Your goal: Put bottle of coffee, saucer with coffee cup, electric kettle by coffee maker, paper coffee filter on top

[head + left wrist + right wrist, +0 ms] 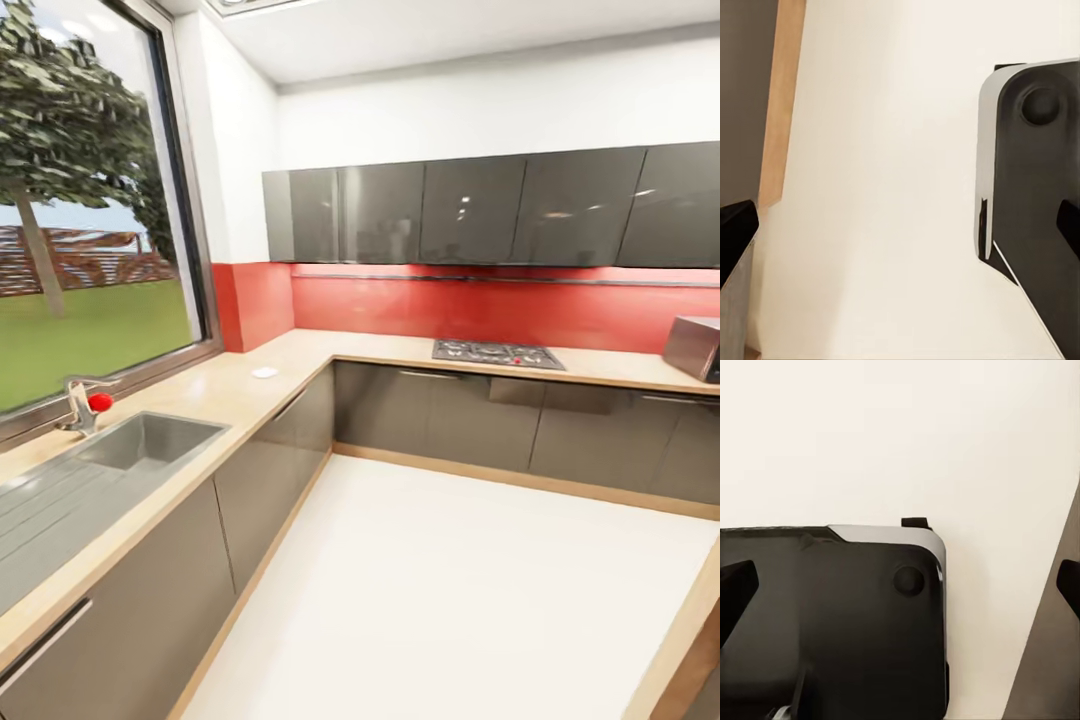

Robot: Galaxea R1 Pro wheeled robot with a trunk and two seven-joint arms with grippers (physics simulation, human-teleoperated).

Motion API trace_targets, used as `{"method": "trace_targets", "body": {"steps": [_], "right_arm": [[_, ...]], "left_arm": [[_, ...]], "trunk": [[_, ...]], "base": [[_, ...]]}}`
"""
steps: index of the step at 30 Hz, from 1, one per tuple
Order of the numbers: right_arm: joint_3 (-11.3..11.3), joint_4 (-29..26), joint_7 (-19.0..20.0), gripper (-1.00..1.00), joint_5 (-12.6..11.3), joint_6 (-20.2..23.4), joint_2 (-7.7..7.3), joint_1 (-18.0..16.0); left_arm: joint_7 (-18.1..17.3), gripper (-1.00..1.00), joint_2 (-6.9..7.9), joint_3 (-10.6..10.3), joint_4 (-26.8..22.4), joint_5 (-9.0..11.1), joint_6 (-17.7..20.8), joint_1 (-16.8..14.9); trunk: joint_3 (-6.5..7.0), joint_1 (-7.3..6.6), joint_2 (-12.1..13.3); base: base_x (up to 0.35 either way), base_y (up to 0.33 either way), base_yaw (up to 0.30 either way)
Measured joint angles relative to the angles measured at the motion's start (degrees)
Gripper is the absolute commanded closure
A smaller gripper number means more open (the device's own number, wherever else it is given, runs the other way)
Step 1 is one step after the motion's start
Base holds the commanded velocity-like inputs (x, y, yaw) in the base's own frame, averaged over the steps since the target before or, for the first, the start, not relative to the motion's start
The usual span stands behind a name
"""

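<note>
Head view showed the robot out on the pale floor (pixel 440 600) of an L-shaped kitchen, looking along the kitchen countertop (pixel 215 385) with its steel sink (pixel 140 440) and a tap with a red knob (pixel 99 402) under the big window (pixel 90 200). A small white round thing (pixel 264 372) lay on the counter near the corner; it could have been the saucer, but it was too small for me to be sure. Further round sat a gas hob (pixel 497 353) on the beige run, and a steel box-like appliance (pixel 695 347) at the far right edge. No coffee maker, bottle, kettle, cup or filter was in front of me from there.

Both wrist views looked down at floor and the robot's own dark base. The left gripper (pixel 900 240) had its fingertips set wide apart at the picture's edges with nothing between them, and the right gripper (pixel 900 585) stood the same way, empty.

My worry was the driving. The cabinet fronts (pixel 270 470) ran close along the left, and a wooden edge (pixel 680 650) crowded in at the lower right, so a careless turn could have clipped either. With the task's things out of sight, it could also have headed for the wrong counter, the hob side, and wasted the trip.
</note>
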Motion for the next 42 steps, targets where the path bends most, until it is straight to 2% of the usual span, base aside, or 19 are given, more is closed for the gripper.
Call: {"method": "trace_targets", "body": {"steps": [14, 27, 42], "right_arm": [[-0.05, 0.11, -0.06, -1.00, 0.03, -0.01, 0.04, 0.00], [-0.21, 0.21, -0.16, -1.00, -0.02, -0.02, -0.05, 0.01], [-0.17, 0.21, -0.17, -1.00, -0.01, -0.01, -0.05, 0.05]], "left_arm": [[-0.15, -1.00, -0.10, 0.01, -0.14, 0.00, 0.00, 0.00], [-0.20, -1.00, -0.07, 0.17, -0.19, 0.28, -0.18, 0.00], [-0.22, -1.00, -0.06, 0.36, -0.19, 0.50, -0.42, -0.01]], "trunk": [[0.00, 0.00, 0.00], [0.00, 0.00, 0.00], [0.00, 0.00, 0.00]], "base": [[0.339, -0.008, 0.000], [0.339, -0.118, -0.003], [0.339, -0.044, -0.249]]}}
